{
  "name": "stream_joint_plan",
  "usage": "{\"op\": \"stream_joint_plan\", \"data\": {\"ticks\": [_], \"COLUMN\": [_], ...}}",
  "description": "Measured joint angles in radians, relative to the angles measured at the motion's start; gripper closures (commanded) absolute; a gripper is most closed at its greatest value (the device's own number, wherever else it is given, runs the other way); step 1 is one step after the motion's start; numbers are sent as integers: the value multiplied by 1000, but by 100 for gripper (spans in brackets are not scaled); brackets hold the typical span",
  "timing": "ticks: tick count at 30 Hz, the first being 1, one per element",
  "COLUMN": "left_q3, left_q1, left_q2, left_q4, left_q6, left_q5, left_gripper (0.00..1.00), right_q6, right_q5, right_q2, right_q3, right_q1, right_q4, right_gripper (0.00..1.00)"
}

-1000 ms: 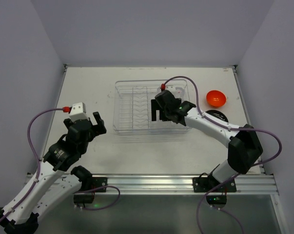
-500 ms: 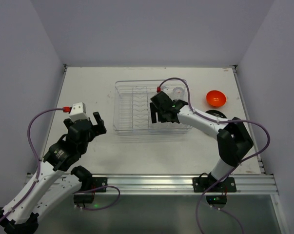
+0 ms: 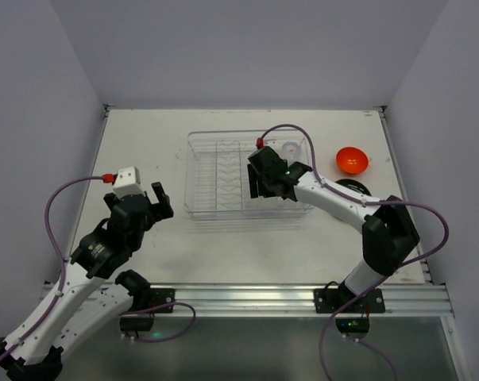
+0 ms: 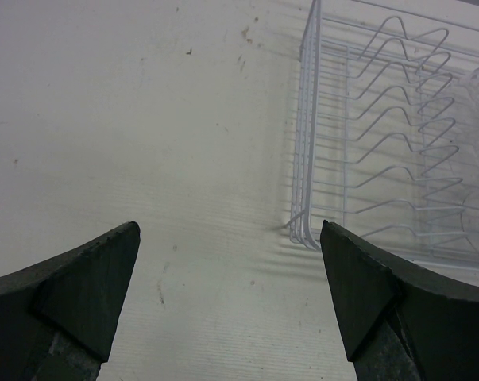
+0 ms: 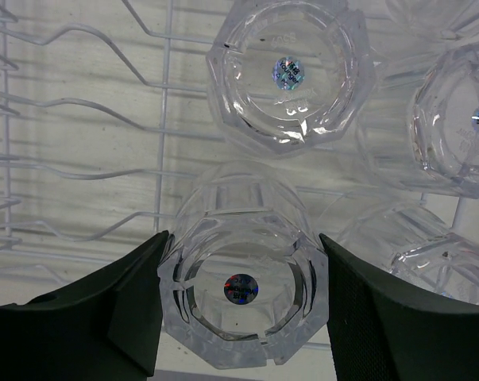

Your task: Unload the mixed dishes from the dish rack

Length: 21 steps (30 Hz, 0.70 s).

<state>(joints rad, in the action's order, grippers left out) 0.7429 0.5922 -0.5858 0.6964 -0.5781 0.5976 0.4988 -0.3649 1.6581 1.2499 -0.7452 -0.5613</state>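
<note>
The clear dish rack [image 3: 215, 171] stands mid-table; its wire slots show in the left wrist view [image 4: 382, 143] and the right wrist view [image 5: 80, 159]. My right gripper [image 3: 260, 187] reaches down into the rack's right part. In the right wrist view its fingers [image 5: 241, 302] press both sides of a clear cup [image 5: 243, 290]. Other clear cups [image 5: 291, 75] stand around it, one showing from above [image 3: 290, 148]. The orange bowl [image 3: 352, 159] sits on the table right of the rack, with a black plate [image 3: 353, 187] below it. My left gripper [image 3: 156, 198] is open and empty left of the rack [image 4: 227, 294].
The white table [image 3: 144, 143] is walled at the back and both sides. A metal rail [image 3: 247, 298] runs along the near edge. Purple cables loop off both arms.
My right gripper has shifted slightly within the rack and its elbow has swung. The left arm has not moved.
</note>
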Motion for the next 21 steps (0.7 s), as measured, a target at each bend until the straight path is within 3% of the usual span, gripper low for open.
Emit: {"op": "stream_joint_plan", "data": {"ticks": [6,11,16,21], "left_q3": [-3,-5,-39,-170], "left_q1": [3,5,6,11], "left_q2": [21,79,74,-35], "left_q4": [-11,-82,-299,-750], "left_q6": [24,76,39,-115], "left_q5": [-47,-192,-528,-917], "left_gripper": [0,0,0,0], "right_q6": [-3,-1,16,60], "right_q5": [22,68,182,361], "right_q2": [-97,-216,-444,-717], "right_q3": [0,-11,-98,-233], "right_q1": [0,0,1,1], "right_q4": [2,9,93,258], "right_gripper": [100,100,100,100]}}
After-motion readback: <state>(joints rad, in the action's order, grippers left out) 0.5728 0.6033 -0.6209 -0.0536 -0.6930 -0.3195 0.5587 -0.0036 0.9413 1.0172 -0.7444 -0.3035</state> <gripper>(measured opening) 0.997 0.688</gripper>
